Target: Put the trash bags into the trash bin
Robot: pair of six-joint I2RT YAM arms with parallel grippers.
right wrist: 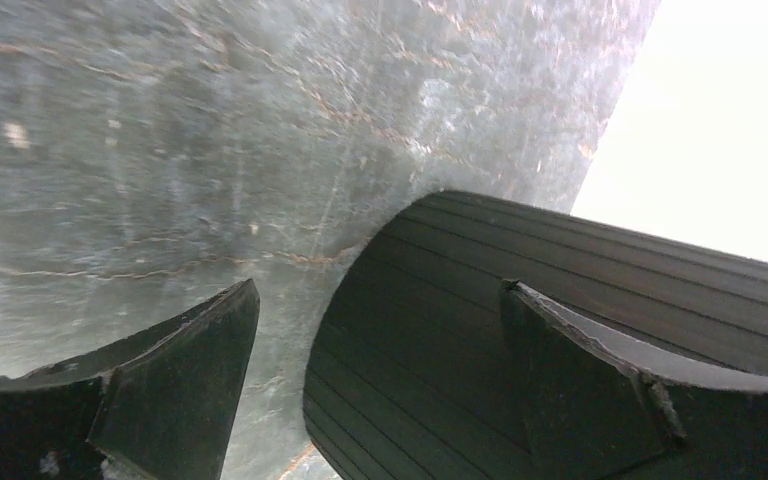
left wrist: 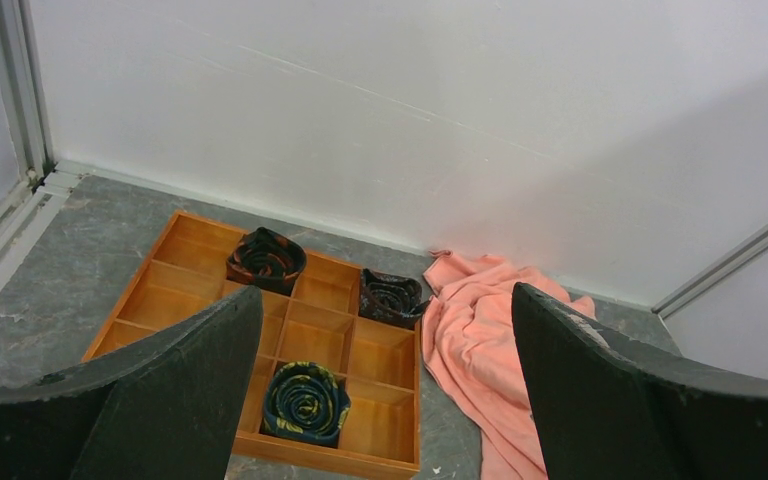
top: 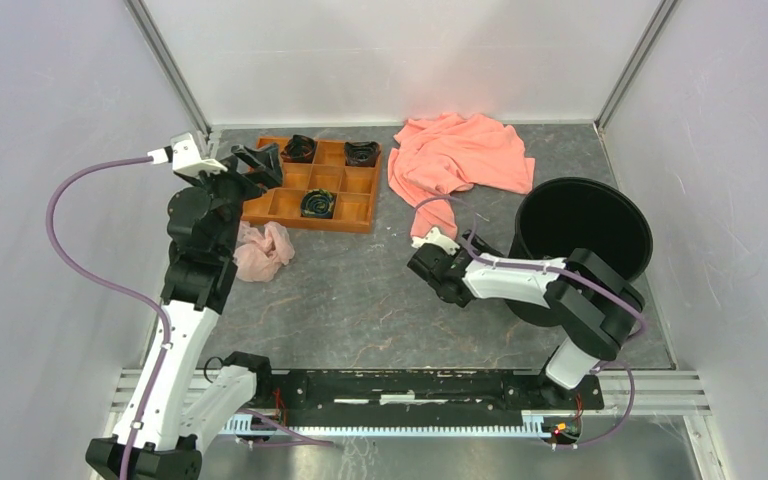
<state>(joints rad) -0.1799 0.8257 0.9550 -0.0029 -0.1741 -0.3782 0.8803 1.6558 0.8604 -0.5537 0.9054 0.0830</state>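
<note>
Top external view: pale pink trash bag (top: 263, 250) lies crumpled on the worktop (top: 360, 300), just off the near left corner of the orange tray (top: 355, 215) and close against the left arm. Left fingers (top: 260, 160) hang over the tray's left end, spread wide, gripping nothing. The bag sits nearer the arm's base than the fingers do, apart from them.

Left wrist view: the tray with three dark rolls (left wrist: 305, 400) and a salmon cloth (left wrist: 480, 350) show between the spread fingers.

Black trash bin (top: 580, 240) stands upright at the right. Right wrist view: right fingers (right wrist: 190, 380) spread, nothing between them, bin's ribbed wall just beyond. Bag well apart from these.
</note>
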